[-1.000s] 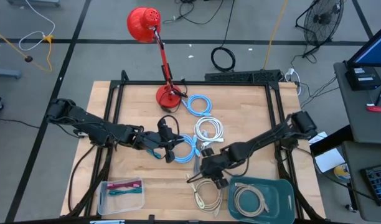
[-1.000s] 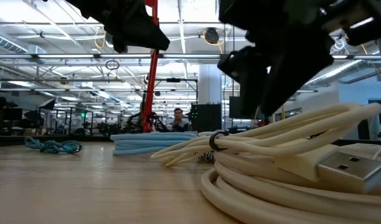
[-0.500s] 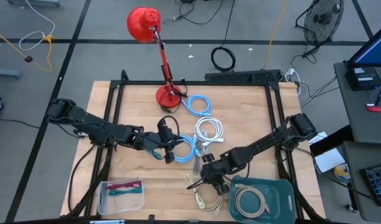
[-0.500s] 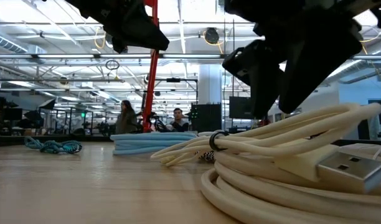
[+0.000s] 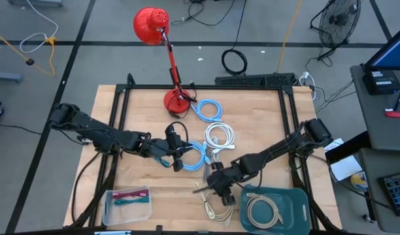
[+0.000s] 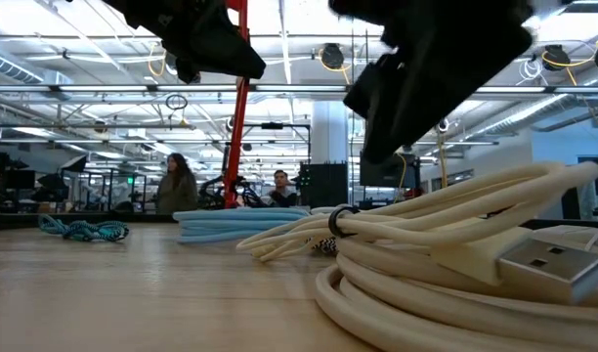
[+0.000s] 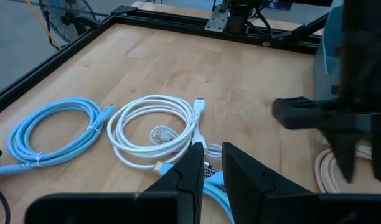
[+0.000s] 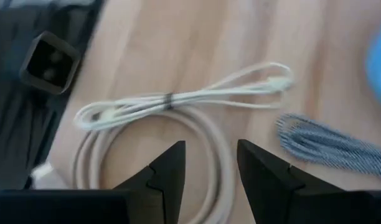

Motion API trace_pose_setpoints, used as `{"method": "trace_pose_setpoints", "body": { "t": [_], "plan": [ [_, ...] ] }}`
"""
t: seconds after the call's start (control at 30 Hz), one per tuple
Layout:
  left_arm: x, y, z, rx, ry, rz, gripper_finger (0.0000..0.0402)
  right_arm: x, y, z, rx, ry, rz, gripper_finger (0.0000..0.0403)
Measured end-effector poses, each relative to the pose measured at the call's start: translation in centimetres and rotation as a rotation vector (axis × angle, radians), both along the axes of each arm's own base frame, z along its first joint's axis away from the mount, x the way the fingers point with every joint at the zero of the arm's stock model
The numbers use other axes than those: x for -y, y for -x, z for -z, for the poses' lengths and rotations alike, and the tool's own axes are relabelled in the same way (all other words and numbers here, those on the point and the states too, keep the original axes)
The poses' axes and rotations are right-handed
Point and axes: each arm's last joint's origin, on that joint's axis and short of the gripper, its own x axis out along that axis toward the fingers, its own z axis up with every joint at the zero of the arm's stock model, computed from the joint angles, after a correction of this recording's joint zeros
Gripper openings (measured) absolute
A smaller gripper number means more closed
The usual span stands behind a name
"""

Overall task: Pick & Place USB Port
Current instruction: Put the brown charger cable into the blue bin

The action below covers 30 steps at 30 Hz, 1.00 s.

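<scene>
Overhead, left gripper [image 5: 179,156]: I see it at frame centre, beside the blue cable coil [image 5: 197,156]; fingers nearly together, nothing visibly between them.
Overhead, right gripper [image 5: 216,190]: lower centre, above the cream USB cable [image 5: 216,207], which lies on the wood just left of the teal bin [image 5: 298,196].
Overhead, bin contents: a second cream coil [image 5: 261,211] sits inside the bin.
Low view, cable: the cream USB cable [image 6: 455,264] fills the lower right, its plug [image 6: 548,266] at the far right edge.
Left wrist, fingers [image 7: 190,171]: a narrow gap, empty; white coil [image 7: 156,127] at centre beyond them.
Right wrist, fingers [image 8: 169,168]: parted, released, holding nothing; the cream USB cable [image 8: 178,102] lies across the middle of the frame on the table.
</scene>
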Motion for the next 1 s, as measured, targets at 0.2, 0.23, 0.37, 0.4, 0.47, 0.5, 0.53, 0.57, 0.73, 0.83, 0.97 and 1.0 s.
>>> {"method": "trace_pose_setpoints", "body": {
  "t": [0.2, 0.23, 0.37, 0.4, 0.47, 0.5, 0.53, 0.57, 0.73, 0.83, 0.97, 1.0],
  "plan": [
    [0.0, 0.0, 0.0, 0.001, 0.0, 0.0, 0.006, -0.3, 0.1, 0.0, -0.046, -0.081, 0.023, 0.0139],
    [0.0, 0.0, 0.0, 0.001, 0.0, 0.0, 0.006, -0.4, 0.2, 0.1, -0.055, -0.089, 0.026, 0.0139],
    [0.0, 0.0, -0.1, 0.01, 0.003, 0.0, 0.006, -0.3, -0.1, 0.9, -0.086, -0.097, 0.044, 0.0139],
    [0.0, -0.1, -0.1, 0.013, 0.004, 0.0, 0.006, -0.3, -0.2, 1.3, -0.089, -0.097, 0.047, 0.0139],
    [0.0, -0.1, -0.1, 0.013, 0.004, 0.0, 0.006, -0.4, -0.7, 2.3, -0.118, -0.098, 0.041, 0.0139],
    [0.0, -0.1, -0.1, 0.013, 0.004, 0.0, 0.006, -0.5, -0.9, 2.9, -0.141, -0.101, 0.031, 0.0139],
    [0.0, -0.1, -0.1, 0.013, 0.004, 0.0, 0.006, -0.7, -1.1, 3.6, -0.162, -0.1, 0.018, 0.0139],
    [0.0, -0.1, -0.1, 0.013, 0.004, 0.0, 0.006, -0.8, -1.4, 4.0, -0.17, -0.095, 0.002, 0.0139],
    [0.1, 0.0, -0.1, 0.01, 0.003, 0.003, 0.006, -1.3, -2.6, 4.5, -0.164, -0.042, -0.056, 0.0139],
    [0.3, 0.0, -0.1, 0.006, 0.001, 0.011, 0.006, -1.2, -2.5, 4.3, -0.177, 0.022, -0.063, 0.0139],
    [0.4, 0.1, 0.0, 0.001, 0.001, 0.018, 0.006, -1.0, -2.2, 3.2, -0.158, 0.064, -0.053, 0.0139],
    [0.4, 0.1, 0.0, -0.002, 0.0, 0.018, 0.006, -1.0, -1.9, 2.8, -0.154, 0.077, -0.048, 0.0139]
  ]
}}
